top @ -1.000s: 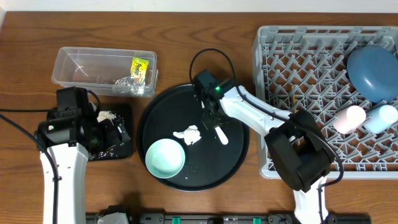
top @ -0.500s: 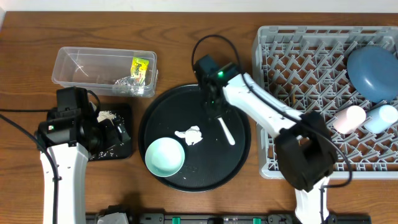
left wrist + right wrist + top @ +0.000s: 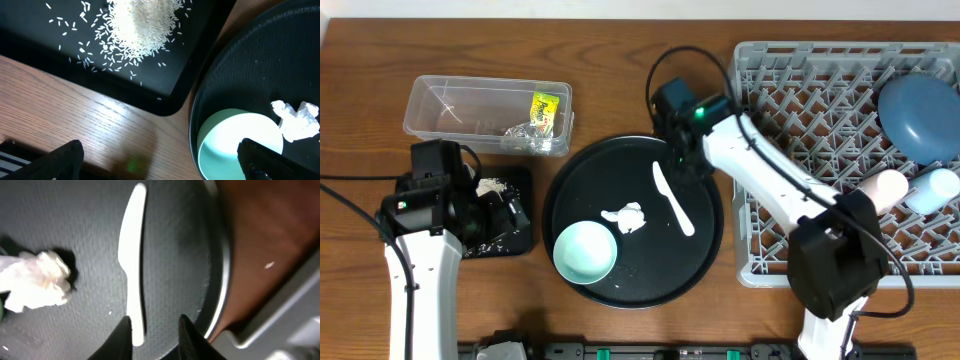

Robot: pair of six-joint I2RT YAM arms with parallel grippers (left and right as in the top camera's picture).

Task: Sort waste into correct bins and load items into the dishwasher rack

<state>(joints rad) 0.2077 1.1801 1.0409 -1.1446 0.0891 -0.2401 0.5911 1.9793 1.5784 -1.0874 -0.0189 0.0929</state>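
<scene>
Brown wooden table (image 3: 620, 40), pale strip (image 3: 520, 8) beyond its far edge. The large round black tray (image 3: 570, 190) mid-table carries the flat white plastic utensil (image 3: 672, 198), crumpled white tissue (image 3: 625, 218) and mint-green bowl (image 3: 585, 252), and the big square grey pegged rack (image 3: 800, 100) is on its right. Versus a second ago, your right gripper (image 3: 155, 330) has backed off the utensil to the tray's far-right rim, fingers spread, nothing pinched, utensil lying free. Left wrist view shows you what overhead barely does: loose white rice grains (image 3: 135, 25) heaped in the shallow black rectangular tray (image 3: 165, 85), left gripper (image 3: 160, 162) spread wide, empty.
</scene>
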